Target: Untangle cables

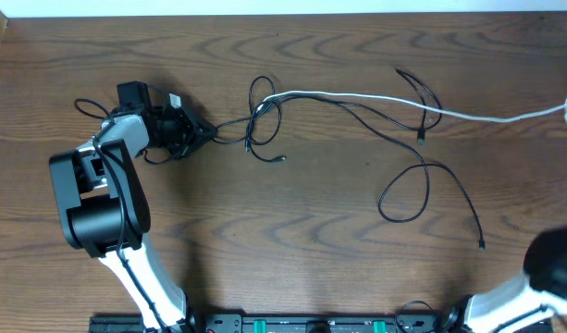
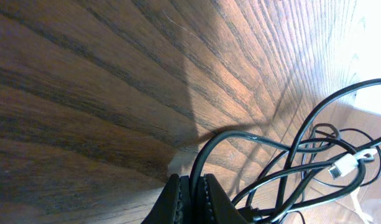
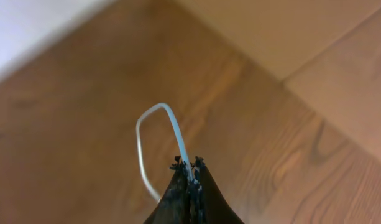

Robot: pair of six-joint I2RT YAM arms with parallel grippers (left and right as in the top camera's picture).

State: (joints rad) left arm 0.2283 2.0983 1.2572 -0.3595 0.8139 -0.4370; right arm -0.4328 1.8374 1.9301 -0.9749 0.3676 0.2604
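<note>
The left pincer [image 2: 191,180] is clamped shut on a black cable [image 2: 206,149], just left of the knot [image 1: 263,109]. The right pincer [image 3: 189,168] is closed on the white cable [image 3: 138,146], which runs well right of the knot. I would draw the two apart slowly and level, so the white cable slides free rather than cinching. The knot lies on a dark wood-grain surface [image 1: 292,240], with a pale strip beyond it.
</note>
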